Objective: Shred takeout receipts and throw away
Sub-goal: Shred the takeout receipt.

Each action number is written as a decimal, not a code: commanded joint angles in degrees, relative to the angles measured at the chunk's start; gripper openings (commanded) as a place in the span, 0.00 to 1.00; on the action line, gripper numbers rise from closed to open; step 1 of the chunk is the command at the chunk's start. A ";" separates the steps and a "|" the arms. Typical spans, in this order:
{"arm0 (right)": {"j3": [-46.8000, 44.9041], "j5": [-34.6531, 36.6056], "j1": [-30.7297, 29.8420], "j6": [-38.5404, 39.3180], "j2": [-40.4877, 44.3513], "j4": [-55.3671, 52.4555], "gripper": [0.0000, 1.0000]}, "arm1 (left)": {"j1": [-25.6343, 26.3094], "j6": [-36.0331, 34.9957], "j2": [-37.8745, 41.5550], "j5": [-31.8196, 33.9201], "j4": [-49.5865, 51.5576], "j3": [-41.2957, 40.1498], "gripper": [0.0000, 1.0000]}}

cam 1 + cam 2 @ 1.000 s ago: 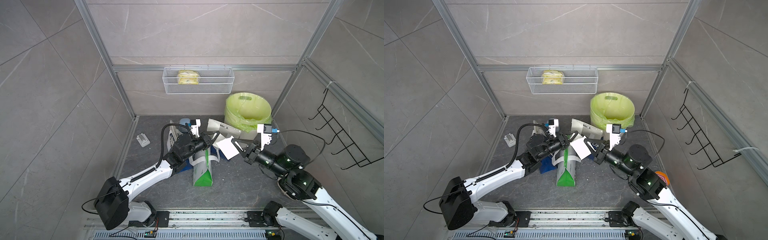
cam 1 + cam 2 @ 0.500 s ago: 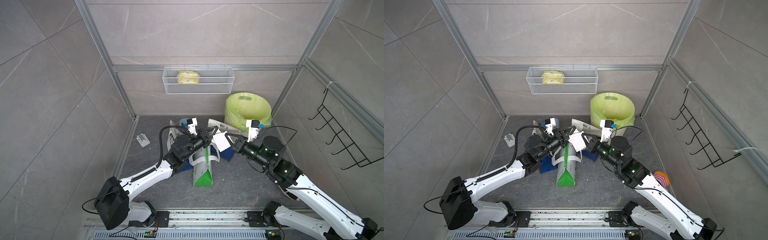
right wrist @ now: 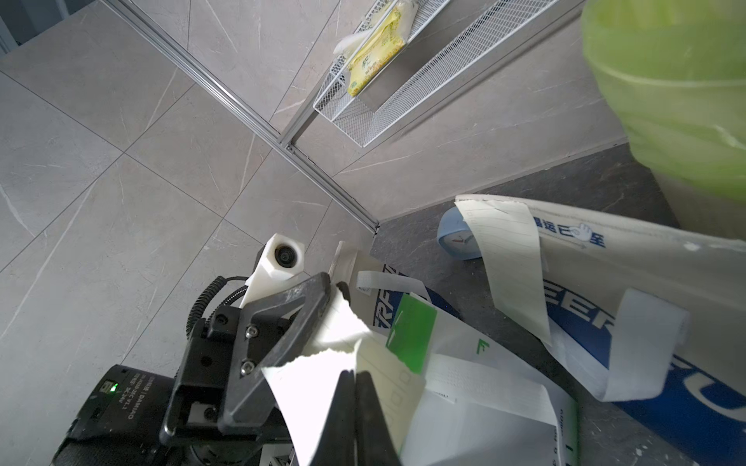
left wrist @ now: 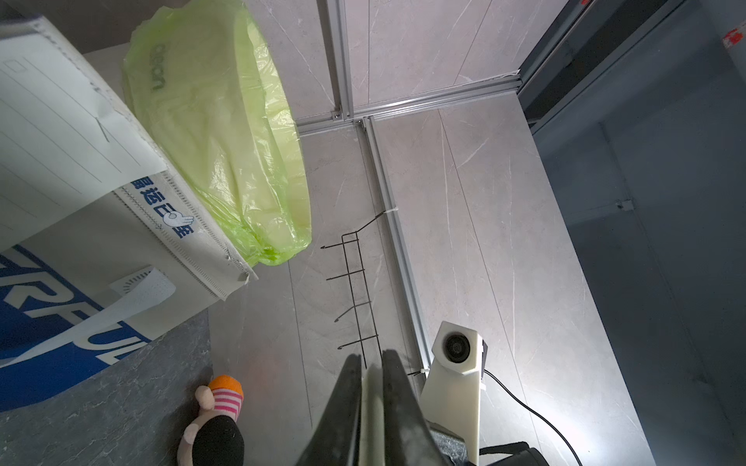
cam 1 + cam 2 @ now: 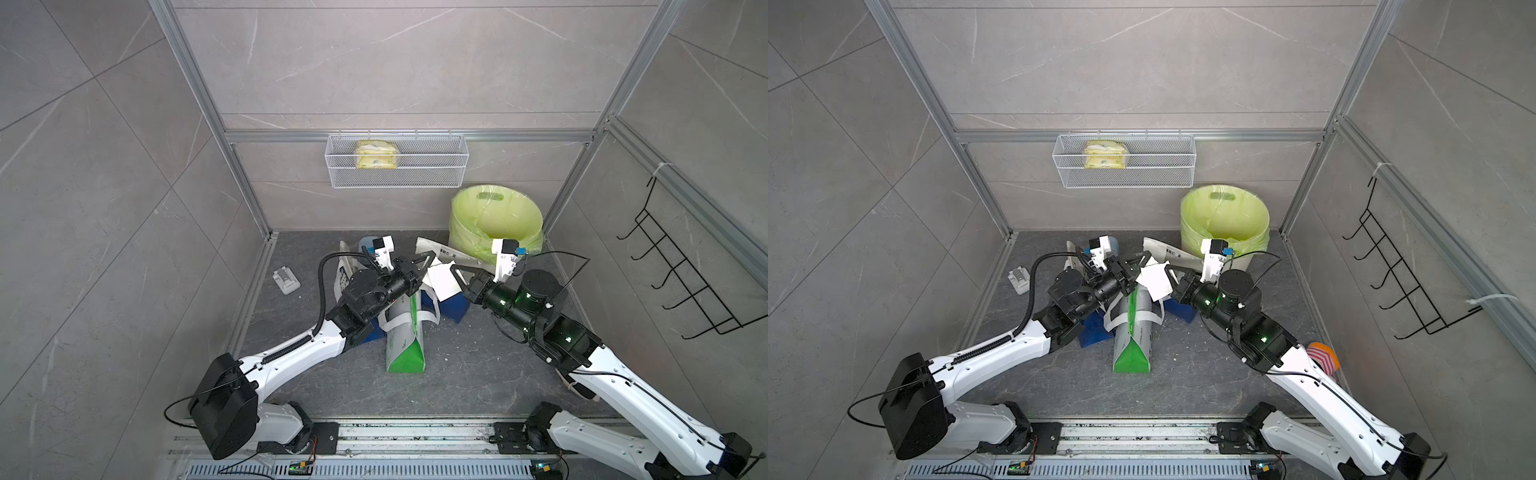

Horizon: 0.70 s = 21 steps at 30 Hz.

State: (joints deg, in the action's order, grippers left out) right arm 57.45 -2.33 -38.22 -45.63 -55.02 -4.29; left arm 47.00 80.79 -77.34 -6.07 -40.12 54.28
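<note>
My right pincer (image 3: 356,375) is closed tight on a white receipt (image 3: 323,339), and my left pincer (image 3: 335,284) is slightly open around the torn edge of it. Near behind stands the green-lined bin (image 5: 496,216); below, the green-and-white bag (image 5: 405,336); on the blue-and-white bag (image 3: 646,270) lies a second receipt (image 3: 512,262).

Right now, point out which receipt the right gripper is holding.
The torn receipt held by the right gripper, with the left gripper slightly open at its edge; the other receipt sits on the blue-and-white bag.
</note>
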 commanded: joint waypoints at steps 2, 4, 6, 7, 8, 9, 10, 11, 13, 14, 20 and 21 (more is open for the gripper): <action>1.87 -0.17 0.34 -1.33 0.26 -1.68 0.00 | 0.19 -1.46 1.39 0.34 -0.24 1.18 0.15; 2.13 1.28 0.34 -0.89 0.69 -2.53 0.00 | 0.22 -1.69 1.57 0.48 -0.15 1.01 0.14; 2.17 1.83 0.42 -0.52 1.06 -2.86 0.00 | 0.19 -1.86 1.66 0.77 -0.48 0.87 0.14; 2.46 1.88 0.42 -0.52 1.06 -3.20 0.00 | 0.19 -2.09 1.62 0.76 -0.40 0.91 0.14; 2.57 1.66 0.42 -0.54 0.97 -3.45 0.00 | 0.17 -2.12 1.66 0.80 -0.40 0.83 0.14; 2.67 1.61 0.42 -0.52 0.88 -3.66 0.00 | 0.24 -2.23 1.74 0.88 -0.51 0.83 0.14; 2.53 1.49 0.49 -0.62 0.80 -3.72 0.00 | 0.16 -2.39 1.71 0.94 -0.64 0.89 0.13; 2.58 1.38 0.38 -0.61 0.80 -3.78 0.00 | 0.15 -2.52 1.65 0.82 -0.76 0.96 0.13; 2.53 1.74 0.51 -0.77 0.96 -4.41 0.00 | 0.19 -3.15 1.90 0.89 -0.77 1.03 0.13; 2.36 1.80 0.56 -0.87 1.18 -4.11 0.00 | 0.19 -3.42 2.01 0.95 -0.51 1.09 0.13; 2.93 1.13 0.52 -1.68 0.24 -2.51 0.00 | 0.21 -3.30 1.67 0.41 -0.39 1.01 0.12; 3.11 0.99 0.52 -1.83 -0.14 -2.17 0.00 | 0.21 -3.23 1.45 0.22 -0.81 1.08 0.12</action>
State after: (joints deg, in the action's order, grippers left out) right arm 58.33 -1.45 -37.93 -46.39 -54.78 -7.27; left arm 47.00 79.02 -77.25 -5.96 -38.63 54.28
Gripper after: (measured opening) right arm 0.040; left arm 0.121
